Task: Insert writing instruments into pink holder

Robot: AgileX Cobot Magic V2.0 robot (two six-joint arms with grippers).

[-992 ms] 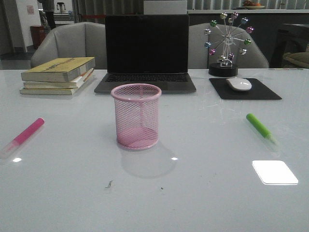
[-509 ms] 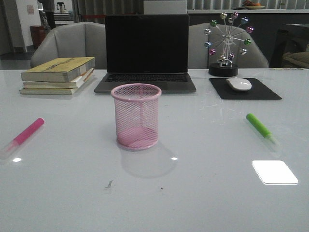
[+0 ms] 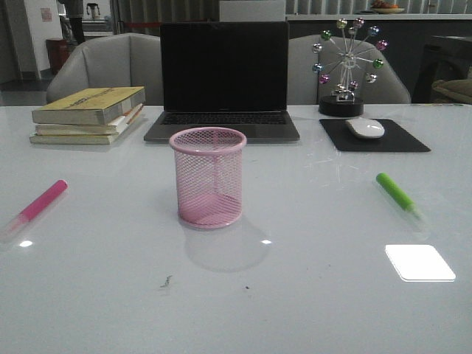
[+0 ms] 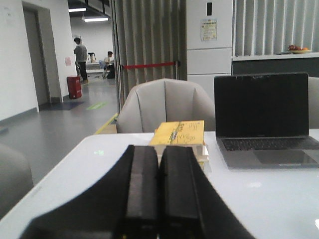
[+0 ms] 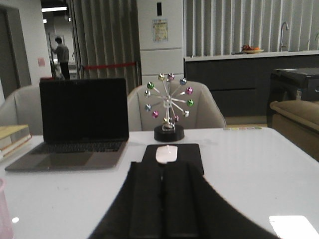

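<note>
Nothing has moved since the earlier frames: pink wire-mesh cylindrical pen cup (image 3: 209, 178) stands upright mid-bench, empty, in front of the dark open laptop (image 3: 223, 80). Hot pink highlighter marker (image 3: 35, 209) lies flat far left, bright green highlighter marker (image 3: 399, 196) far right, both well apart from the cup. Left claw (image 4: 159, 191) and right claw (image 5: 162, 199) both have fingers pressed together, holding nothing.
</note>
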